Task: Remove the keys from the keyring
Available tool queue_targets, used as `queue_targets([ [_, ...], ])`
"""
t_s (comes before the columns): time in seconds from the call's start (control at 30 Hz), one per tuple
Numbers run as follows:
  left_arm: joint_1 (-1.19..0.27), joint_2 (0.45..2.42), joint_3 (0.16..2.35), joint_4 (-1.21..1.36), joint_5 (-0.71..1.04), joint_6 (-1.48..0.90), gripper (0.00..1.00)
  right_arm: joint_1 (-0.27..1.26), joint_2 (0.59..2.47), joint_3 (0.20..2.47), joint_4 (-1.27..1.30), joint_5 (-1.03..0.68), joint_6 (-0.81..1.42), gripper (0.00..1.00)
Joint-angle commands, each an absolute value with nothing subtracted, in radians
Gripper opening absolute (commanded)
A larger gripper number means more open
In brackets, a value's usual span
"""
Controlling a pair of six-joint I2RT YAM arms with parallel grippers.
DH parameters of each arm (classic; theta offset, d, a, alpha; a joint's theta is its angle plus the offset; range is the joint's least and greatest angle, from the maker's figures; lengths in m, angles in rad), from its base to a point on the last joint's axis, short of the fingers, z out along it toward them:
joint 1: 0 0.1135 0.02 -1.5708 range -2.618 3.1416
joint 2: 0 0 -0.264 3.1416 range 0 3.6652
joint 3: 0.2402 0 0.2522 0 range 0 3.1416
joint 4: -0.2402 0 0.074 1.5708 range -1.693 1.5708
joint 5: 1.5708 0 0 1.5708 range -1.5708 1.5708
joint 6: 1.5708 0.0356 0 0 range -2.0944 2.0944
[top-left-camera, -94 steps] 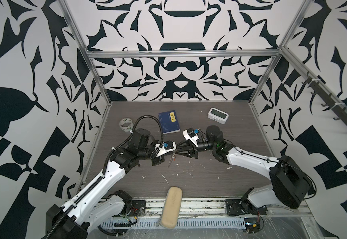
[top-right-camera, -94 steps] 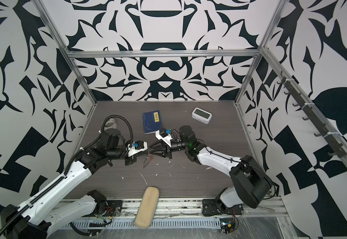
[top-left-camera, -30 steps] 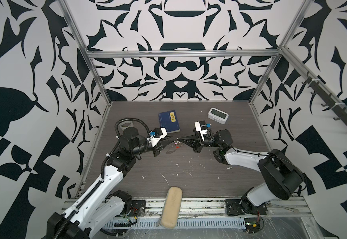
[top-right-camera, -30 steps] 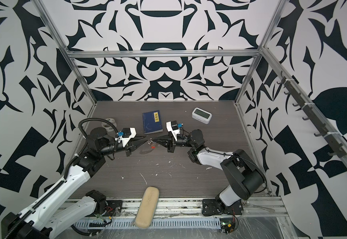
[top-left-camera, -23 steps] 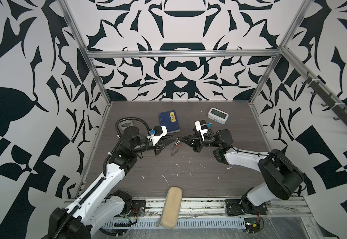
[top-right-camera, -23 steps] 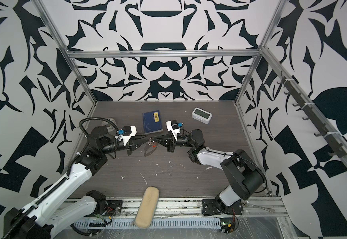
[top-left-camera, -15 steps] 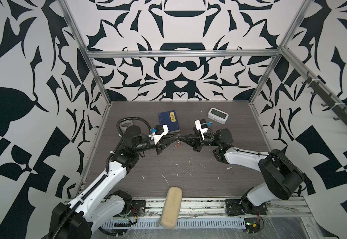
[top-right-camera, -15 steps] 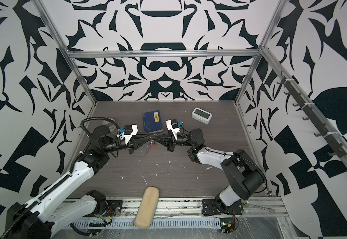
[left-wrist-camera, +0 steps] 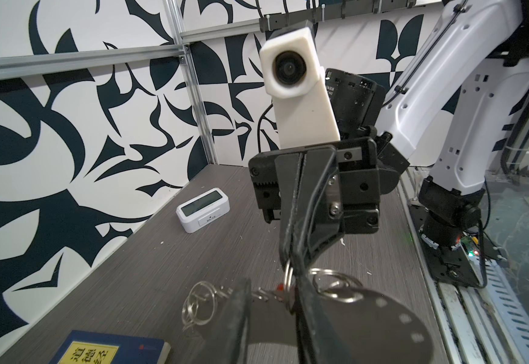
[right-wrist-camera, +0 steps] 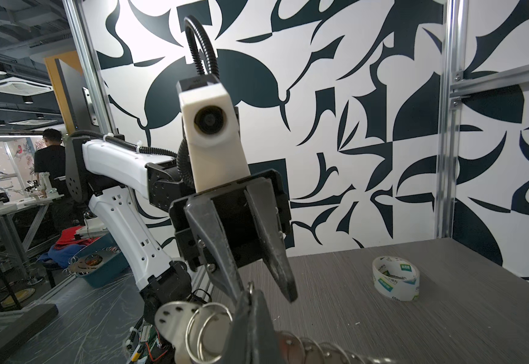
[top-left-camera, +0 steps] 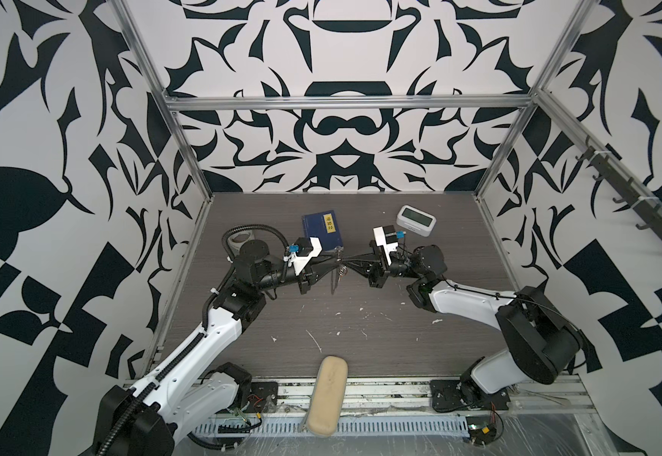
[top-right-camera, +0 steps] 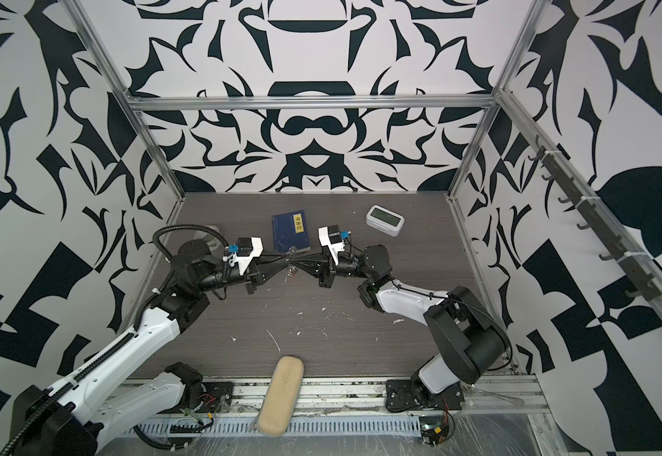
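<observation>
- Position: at the centre of both top views the left gripper (right-wrist-camera: 264, 293) and the right gripper (left-wrist-camera: 291, 263) meet tip to tip, raised above the dark wood-grain counter (top-left-camera: 360, 323).
- Right gripper: jaws together, pinching a split ring of the keyring (right-wrist-camera: 312, 346), a string of silvery metal rings and short chain.
- Left gripper: jaws apart with a clear gap. One finger appears to touch the ring cluster, but nothing is seen clamped.
- Task item: the keys (left-wrist-camera: 280, 287), thin silvery metal pieces with a small red plastic tag, hang between the two tips, off the counter. Judged not yet separated.
- Risk: the whole bunch hangs from one narrow pinch on round wire. A sideways tug could roll it free and drop it onto the counter or the dark blue book (top-left-camera: 321, 233) just behind.
- Risk: closing among overlapping rings, the left gripper may seize chain instead of a key, so pulling would free nothing.
- Risk: the tips sit very close, so slight misalignment could make the fingers collide.
</observation>
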State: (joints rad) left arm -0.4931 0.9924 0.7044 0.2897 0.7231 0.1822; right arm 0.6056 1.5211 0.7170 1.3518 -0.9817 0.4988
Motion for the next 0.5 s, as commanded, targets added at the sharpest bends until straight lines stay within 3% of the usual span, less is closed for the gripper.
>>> queue_targets([
  [0.0, -0.497, 0.99, 0.69, 0.309, 0.732, 0.173, 0.28, 0.606, 1.483, 0.775, 1.423, -0.951, 0.514, 0.0],
  [0.47, -0.497, 0.988, 0.69, 0.4, 0.731, 0.13, 0.18, 0.611, 1.493, 0.788, 1.423, -0.97, 0.537, 0.0],
])
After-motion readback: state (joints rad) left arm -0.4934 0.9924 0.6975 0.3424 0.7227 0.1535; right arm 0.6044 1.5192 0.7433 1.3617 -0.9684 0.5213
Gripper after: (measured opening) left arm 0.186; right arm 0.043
